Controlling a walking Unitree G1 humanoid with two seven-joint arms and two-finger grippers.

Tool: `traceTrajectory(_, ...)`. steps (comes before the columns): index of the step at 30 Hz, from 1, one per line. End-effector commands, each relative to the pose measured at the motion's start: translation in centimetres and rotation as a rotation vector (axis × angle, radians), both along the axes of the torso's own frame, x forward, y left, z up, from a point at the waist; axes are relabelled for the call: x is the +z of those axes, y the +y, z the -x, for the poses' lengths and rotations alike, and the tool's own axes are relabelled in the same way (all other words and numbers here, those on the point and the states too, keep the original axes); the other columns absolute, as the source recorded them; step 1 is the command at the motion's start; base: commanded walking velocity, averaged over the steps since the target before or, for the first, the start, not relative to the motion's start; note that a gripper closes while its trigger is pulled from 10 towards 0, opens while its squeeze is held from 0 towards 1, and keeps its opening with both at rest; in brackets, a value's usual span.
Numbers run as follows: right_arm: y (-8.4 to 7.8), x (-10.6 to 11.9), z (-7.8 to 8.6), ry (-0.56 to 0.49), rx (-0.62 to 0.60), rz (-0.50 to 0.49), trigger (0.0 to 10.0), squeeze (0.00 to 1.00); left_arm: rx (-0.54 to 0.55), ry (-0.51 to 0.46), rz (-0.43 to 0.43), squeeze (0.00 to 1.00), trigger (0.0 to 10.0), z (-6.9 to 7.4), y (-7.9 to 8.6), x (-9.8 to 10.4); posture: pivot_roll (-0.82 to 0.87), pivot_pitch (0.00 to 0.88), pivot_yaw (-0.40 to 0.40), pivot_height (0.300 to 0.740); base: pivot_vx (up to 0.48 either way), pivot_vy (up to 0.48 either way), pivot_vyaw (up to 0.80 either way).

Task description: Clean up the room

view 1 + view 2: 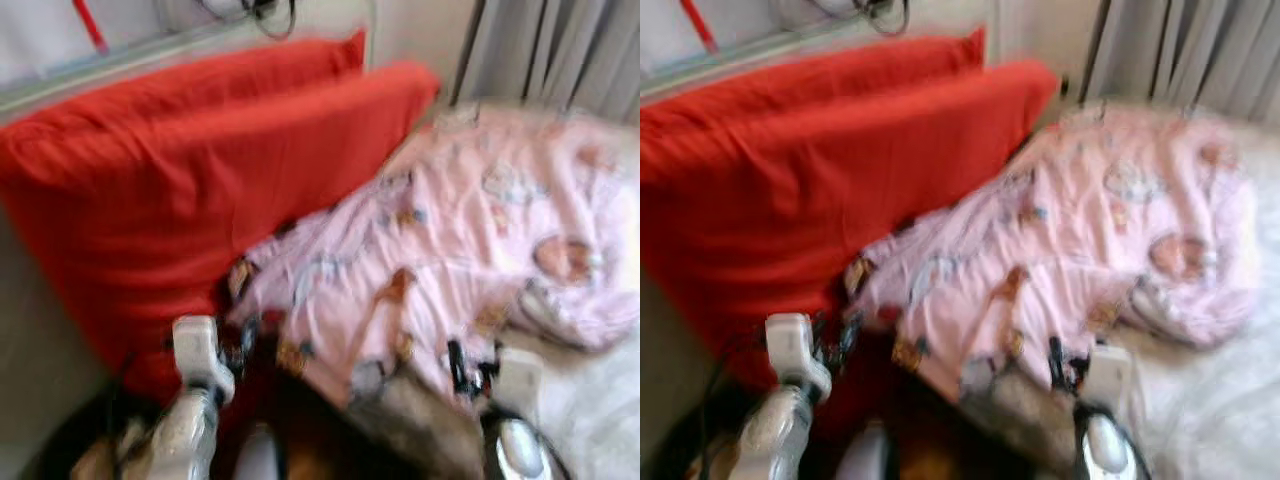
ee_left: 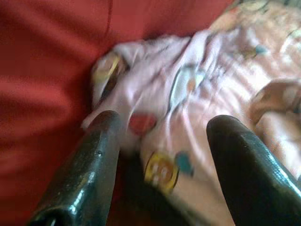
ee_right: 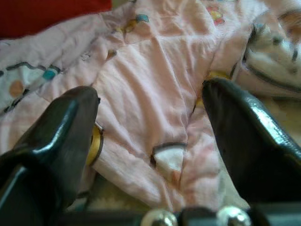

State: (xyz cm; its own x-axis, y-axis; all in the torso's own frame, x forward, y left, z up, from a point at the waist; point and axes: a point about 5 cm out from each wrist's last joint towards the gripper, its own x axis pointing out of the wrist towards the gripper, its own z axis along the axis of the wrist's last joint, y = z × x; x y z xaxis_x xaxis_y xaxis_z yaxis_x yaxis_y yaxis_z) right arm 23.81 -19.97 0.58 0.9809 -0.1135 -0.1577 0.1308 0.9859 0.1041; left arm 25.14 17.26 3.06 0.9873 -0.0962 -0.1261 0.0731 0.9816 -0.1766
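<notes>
A crumpled pink blanket (image 1: 470, 250) printed with small cartoon figures is lying on the bed (image 1: 600, 400), its near-left corner touching the two big red pillows (image 1: 190, 190) leaning beside it. The left hand (image 2: 162, 155) is hovering at that corner of the blanket, fingers (image 2: 89, 174) spread apart and gripping nothing. The right hand (image 3: 150, 141) is hanging just over the blanket's near edge, its fingers (image 3: 249, 141) also spread wide, with pink fabric lying between them. Grey curtains (image 1: 560, 50) are hanging beyond the blanket.
</notes>
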Motion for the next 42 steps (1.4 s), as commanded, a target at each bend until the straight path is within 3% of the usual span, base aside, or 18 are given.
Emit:
traceTrajectory(1, 0.6, 0.1, -0.3, -0.001, 0.009, -0.013, 10.0, 0.00, -0.004, -0.035, -0.029, 0.00, 10.0, -0.7, 0.3, 1.0, 0.05, 0.058, 0.037, 0.641, 0.000, 0.000, 0.00)
traceTrajectory(10, 0.7, -0.4, -0.4, 0.048, 0.019, -0.015, 10.0, 0.00, -0.011, -0.027, -0.027, 0.00, 10.0, -0.7, 0.2, 1.0, 0.05, 0.058, 0.035, 0.641, 0.000, 0.000, 0.00)
traceTrajectory(14, 0.9, -0.4, -0.4, 0.035, 0.031, -0.024, 10.0, 0.00, -0.015, -0.029, -0.028, 0.00, 10.0, -0.7, 0.1, 1.0, 0.05, 0.057, 0.034, 0.611, 0.000, 0.000, 0.00)
traceTrajectory(31, 0.8, -0.7, -0.5, 0.049, 0.035, -0.042, 10.0, 0.00, -0.030, -0.028, -0.045, 0.00, 10.0, -1.0, -0.1, 1.2, 0.05, 0.071, 0.036, 0.611, 0.000, 0.000, 0.00)
traceTrajectory(38, 1.0, -1.3, -0.3, 0.086, 0.043, -0.046, 10.0, 0.00, -0.041, -0.035, -0.049, 0.00, 10.0, -1.1, -0.2, 1.4, 0.06, 0.075, 0.039, 0.611, 0.000, 0.000, 0.00)
traceTrajectory(42, 1.0, -2.3, 0.0, 0.174, 0.020, -0.034, 10.0, 0.00, -0.045, -0.037, -0.050, 0.00, 10.0, -1.2, -0.3, 1.5, 0.06, 0.077, 0.042, 0.611, 0.000, 0.000, 0.00)
